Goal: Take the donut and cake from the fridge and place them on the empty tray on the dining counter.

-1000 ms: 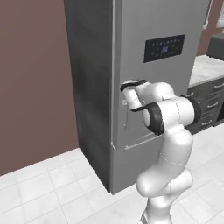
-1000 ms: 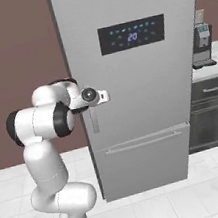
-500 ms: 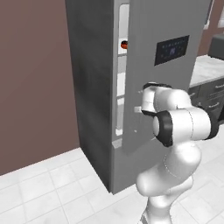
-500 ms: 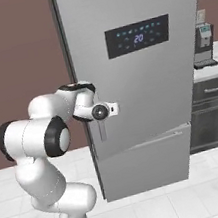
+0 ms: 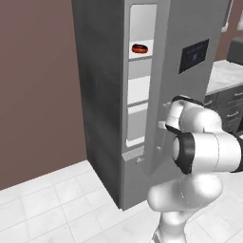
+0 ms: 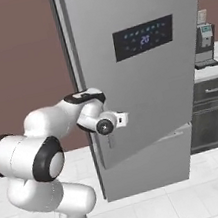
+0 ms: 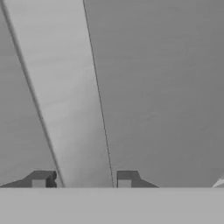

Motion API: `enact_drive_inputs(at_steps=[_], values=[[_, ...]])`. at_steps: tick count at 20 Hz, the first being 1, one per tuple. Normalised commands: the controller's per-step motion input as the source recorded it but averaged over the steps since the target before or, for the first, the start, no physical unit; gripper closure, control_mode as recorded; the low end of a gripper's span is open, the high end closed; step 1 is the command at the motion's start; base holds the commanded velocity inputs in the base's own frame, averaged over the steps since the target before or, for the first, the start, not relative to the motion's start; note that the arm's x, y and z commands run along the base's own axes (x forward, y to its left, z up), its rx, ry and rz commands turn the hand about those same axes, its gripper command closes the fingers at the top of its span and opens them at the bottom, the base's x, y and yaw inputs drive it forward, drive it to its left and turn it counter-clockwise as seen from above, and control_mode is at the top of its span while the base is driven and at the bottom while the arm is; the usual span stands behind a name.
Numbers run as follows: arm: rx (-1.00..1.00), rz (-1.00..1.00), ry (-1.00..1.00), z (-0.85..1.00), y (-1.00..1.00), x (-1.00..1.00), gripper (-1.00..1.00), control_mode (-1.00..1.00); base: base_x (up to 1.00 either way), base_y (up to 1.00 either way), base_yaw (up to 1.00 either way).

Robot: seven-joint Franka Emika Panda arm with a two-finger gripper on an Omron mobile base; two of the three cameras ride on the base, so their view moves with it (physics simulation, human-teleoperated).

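I'm on the door-opening step: my hand (image 7: 83, 180) has its fingers set either side of the pale bar running up the fridge (image 6: 145, 99) door, which I take for the handle, closed around it rather than spread free. The door stands partly ajar. The donut (image 5: 139, 48) sits on an upper shelf inside, well above my hand; I can't make out the cake. Next I'd judge the door needs swinging wider before letting go and reaching in.
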Motion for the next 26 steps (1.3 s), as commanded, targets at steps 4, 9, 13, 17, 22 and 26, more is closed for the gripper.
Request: enact_drive_inputs(at_steps=[4,9,13,17,22,26], values=[[0.04,-0.03,0.0,0.0,-1.0,-0.96,1.0,-1.0,0.0,0.0,0.0],[0.14,-0.01,0.05,0.15,-1.0,-1.0,1.0,-1.0,0.0,0.0,0.0],[0.18,0.0,0.1,0.35,-1.0,-1.0,1.0,-1.0,0.0,0.0,0.0],[0.23,-0.05,0.18,0.46,-1.0,-0.97,1.0,-1.0,0.0,0.0,0.0],[0.28,-0.11,0.15,0.8,-1.0,-0.96,1.0,-1.0,0.0,0.0,0.0],[0.23,-0.1,0.01,1.0,-1.0,-0.98,1.0,-1.0,0.0,0.0,0.0]])
